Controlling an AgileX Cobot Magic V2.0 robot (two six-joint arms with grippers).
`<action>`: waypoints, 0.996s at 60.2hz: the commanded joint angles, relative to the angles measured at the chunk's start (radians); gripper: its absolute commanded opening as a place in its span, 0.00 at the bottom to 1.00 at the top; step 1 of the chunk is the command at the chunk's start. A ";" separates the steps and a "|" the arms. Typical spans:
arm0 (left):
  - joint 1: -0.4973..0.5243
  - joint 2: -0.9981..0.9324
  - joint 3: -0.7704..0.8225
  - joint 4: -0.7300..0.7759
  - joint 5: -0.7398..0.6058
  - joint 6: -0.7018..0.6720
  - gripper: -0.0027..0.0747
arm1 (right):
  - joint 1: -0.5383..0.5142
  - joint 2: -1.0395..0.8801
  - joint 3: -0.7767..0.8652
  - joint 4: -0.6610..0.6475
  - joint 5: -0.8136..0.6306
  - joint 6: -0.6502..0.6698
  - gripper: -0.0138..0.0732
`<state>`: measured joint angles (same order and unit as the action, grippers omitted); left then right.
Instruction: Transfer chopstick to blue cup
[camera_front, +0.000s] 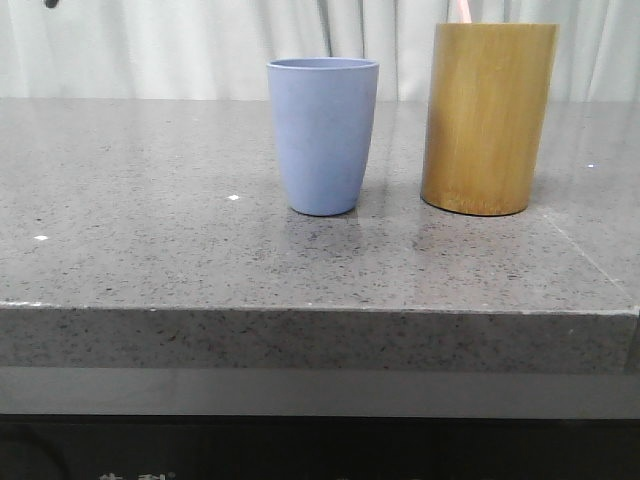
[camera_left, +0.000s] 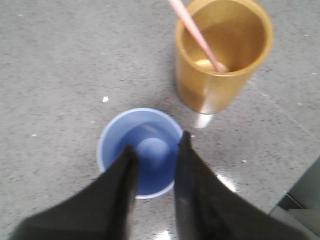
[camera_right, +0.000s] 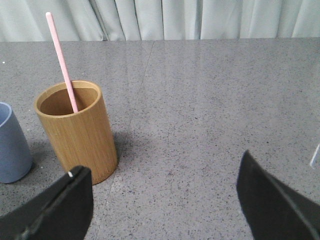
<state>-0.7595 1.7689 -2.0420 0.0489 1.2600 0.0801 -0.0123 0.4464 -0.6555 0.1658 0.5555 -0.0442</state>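
The blue cup (camera_front: 322, 135) stands upright mid-table and looks empty. Right of it stands the taller bamboo holder (camera_front: 488, 118), with the pink tip of a chopstick (camera_front: 463, 10) above its rim. In the left wrist view, one pink chopstick (camera_left: 197, 35) leans inside the holder (camera_left: 220, 90). My left gripper (camera_left: 158, 144) hovers over the blue cup (camera_left: 107, 135), open and empty. My right gripper (camera_right: 162, 167) is wide open and empty, low over the table, beside the holder (camera_right: 80, 132) with the chopstick (camera_right: 61, 57). The blue cup (camera_right: 12, 145) shows at the frame's edge.
The grey speckled tabletop ends at a front edge (camera_front: 320, 310). A pale curtain (camera_front: 150, 45) hangs behind it. A few small white specks (camera_front: 233, 197) lie left of the cup. A table edge with a dark drop (camera_left: 300, 200) shows in the left wrist view.
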 joint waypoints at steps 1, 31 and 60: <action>0.026 -0.053 -0.028 0.027 0.009 -0.002 0.02 | -0.003 0.012 -0.033 0.002 -0.070 -0.003 0.85; 0.380 -0.298 0.220 0.022 0.002 -0.055 0.01 | -0.003 0.012 -0.033 0.002 -0.074 -0.003 0.85; 0.576 -0.874 1.017 -0.049 -0.604 -0.055 0.01 | -0.003 0.170 -0.095 0.003 -0.137 -0.003 0.85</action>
<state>-0.1860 1.0144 -1.1181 0.0197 0.8502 0.0351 -0.0123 0.5641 -0.6992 0.1658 0.5298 -0.0442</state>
